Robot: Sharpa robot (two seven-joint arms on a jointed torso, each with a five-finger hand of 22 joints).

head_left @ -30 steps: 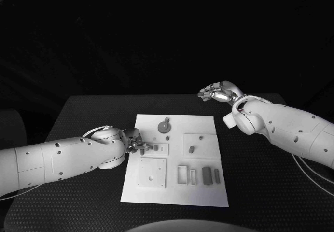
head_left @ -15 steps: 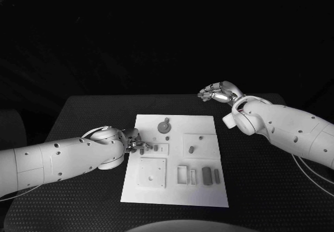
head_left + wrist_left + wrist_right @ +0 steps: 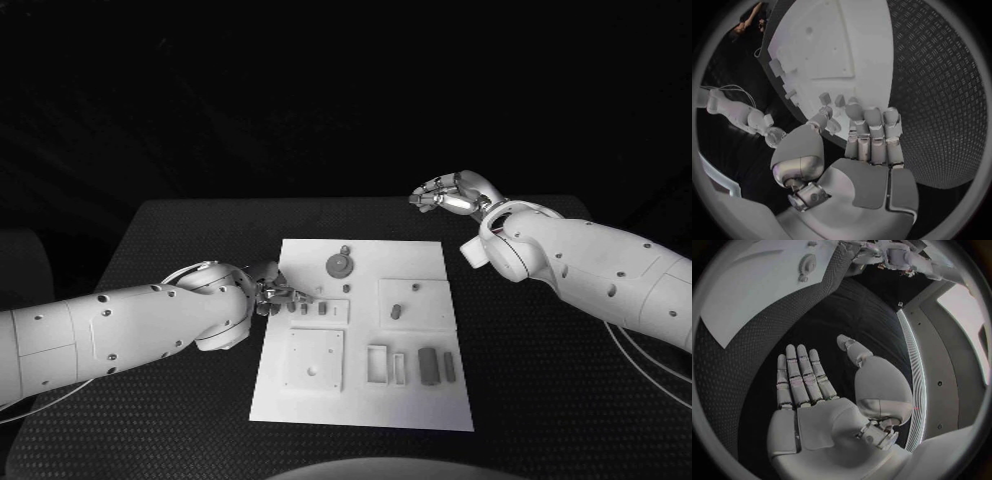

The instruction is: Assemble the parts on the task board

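The white task board (image 3: pixel 361 395) lies in the middle of the black table. A round toothed disc (image 3: pixel 338 264) and a small peg (image 3: pixel 346 248) sit at its far end. Two grey bars (image 3: pixel 437 365) lie near its right side. My left hand (image 3: pixel 276 296) hovers at the board's left edge, fingers partly curled and thumb apart, with nothing seen in it. Just beyond its fingertips (image 3: pixel 856 107) two small grey parts (image 3: pixel 832 99) stand on the board (image 3: pixel 836 45). My right hand (image 3: pixel 450 192) is raised past the board's far right corner, its palm (image 3: pixel 826 405) flat and empty.
Raised white blocks with holes and slots stand on the board: a square one (image 3: pixel 313 358) at the near left, another (image 3: pixel 414 300) at the right, and a slotted frame (image 3: pixel 385 362) between. Bare black table (image 3: pixel 562 380) surrounds the board on all sides.
My left hand has drawn back a little toward the board's left edge, and the two small parts beside it now show free of its fingers. The right hand has barely moved.
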